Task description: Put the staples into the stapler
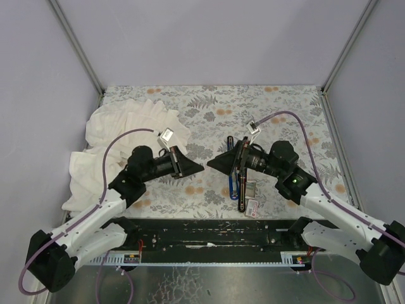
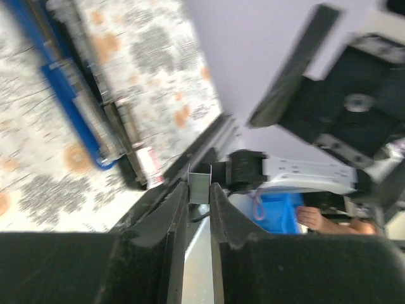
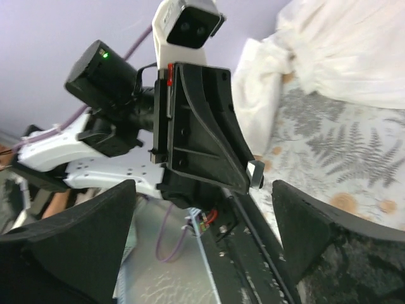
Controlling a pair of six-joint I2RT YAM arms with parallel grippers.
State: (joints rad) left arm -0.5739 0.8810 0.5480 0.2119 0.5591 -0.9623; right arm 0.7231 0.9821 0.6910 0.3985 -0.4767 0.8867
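**While the left end effector pinches a staple strip, the right one stands wide open**

Seen from above, the left end effector (image 1: 200, 168) points toward the middle of the tabletop (image 1: 285, 120), tip to tip with its partner and just apart from it. Its wrist view shows the fingers (image 2: 174, 215) drawn to a narrow slot, with a small silvery-grey staple strip (image 2: 200, 183) clamped between the tips. The right wrist view shows the same pale piece at that tip.

The right end effector (image 1: 212, 163) faces it. Its two fingers (image 3: 82, 247) are spread far apart and grip nothing.

A tiny white staple box (image 1: 254, 207) with a red label lies flat near the front edge of the tabletop, on the right arm's side. Whether anything is inside cannot be told. A second small pale item (image 1: 250, 188) lies just behind it, too small to identify.

At the far left, a crumpled white cloth (image 1: 126, 136) is heaped against the wall, well apart from both tips. The stapler (image 1: 235, 185), blue and black, lies opened out on the floral surface, partly under the right wrist and just beside the pale item. The right arm hides its middle.
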